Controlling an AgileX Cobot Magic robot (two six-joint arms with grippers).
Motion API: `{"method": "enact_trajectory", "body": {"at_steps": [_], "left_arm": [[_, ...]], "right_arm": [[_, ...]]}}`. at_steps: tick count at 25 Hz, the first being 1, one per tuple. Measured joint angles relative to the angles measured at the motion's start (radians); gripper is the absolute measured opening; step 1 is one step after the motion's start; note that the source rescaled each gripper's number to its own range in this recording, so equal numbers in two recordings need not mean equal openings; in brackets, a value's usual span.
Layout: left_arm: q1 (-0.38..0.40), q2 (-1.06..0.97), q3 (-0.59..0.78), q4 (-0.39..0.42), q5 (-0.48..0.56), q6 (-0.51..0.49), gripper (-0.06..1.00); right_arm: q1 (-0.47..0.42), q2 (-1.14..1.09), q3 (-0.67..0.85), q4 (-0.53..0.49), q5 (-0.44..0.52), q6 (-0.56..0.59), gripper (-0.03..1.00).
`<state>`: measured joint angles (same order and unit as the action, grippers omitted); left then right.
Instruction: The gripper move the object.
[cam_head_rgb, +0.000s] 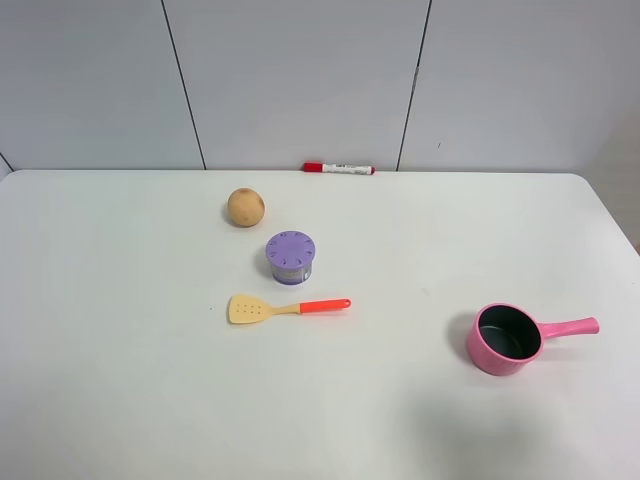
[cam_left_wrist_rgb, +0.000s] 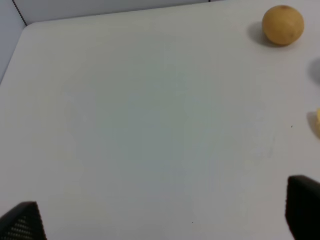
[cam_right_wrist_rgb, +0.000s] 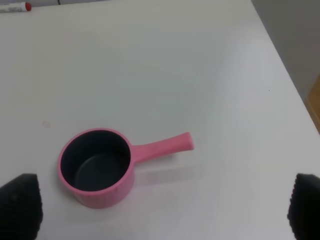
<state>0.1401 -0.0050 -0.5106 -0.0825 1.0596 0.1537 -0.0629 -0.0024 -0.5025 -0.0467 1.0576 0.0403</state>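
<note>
The object, a small squat purple container (cam_head_rgb: 290, 256) with a dotted lid, stands upright near the middle of the white table (cam_head_rgb: 120, 380). No arm or gripper shows in the exterior high view. In the left wrist view my left gripper (cam_left_wrist_rgb: 160, 220) is open and empty, with only its dark fingertips (cam_left_wrist_rgb: 302, 207) showing, above bare table to the left of the container. In the right wrist view my right gripper (cam_right_wrist_rgb: 162, 210) is open and empty, with dark fingertips (cam_right_wrist_rgb: 20, 205) wide apart, above the table near a pink pot.
A tan ball (cam_head_rgb: 245, 207) lies behind the container and shows in the left wrist view (cam_left_wrist_rgb: 283, 24). A yellow spatula with a red handle (cam_head_rgb: 285, 308) lies in front of it. A pink pot (cam_head_rgb: 507, 338) stands at the right (cam_right_wrist_rgb: 97, 166). A red marker (cam_head_rgb: 339, 168) lies by the back wall.
</note>
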Motion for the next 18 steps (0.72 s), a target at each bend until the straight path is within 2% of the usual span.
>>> {"method": "enact_trajectory", "body": {"at_steps": [18], "left_arm": [[0.000,0.000,0.000,0.000,0.000,0.000,1.00]], "right_arm": [[0.000,0.000,0.000,0.000,0.000,0.000,1.00]]}}
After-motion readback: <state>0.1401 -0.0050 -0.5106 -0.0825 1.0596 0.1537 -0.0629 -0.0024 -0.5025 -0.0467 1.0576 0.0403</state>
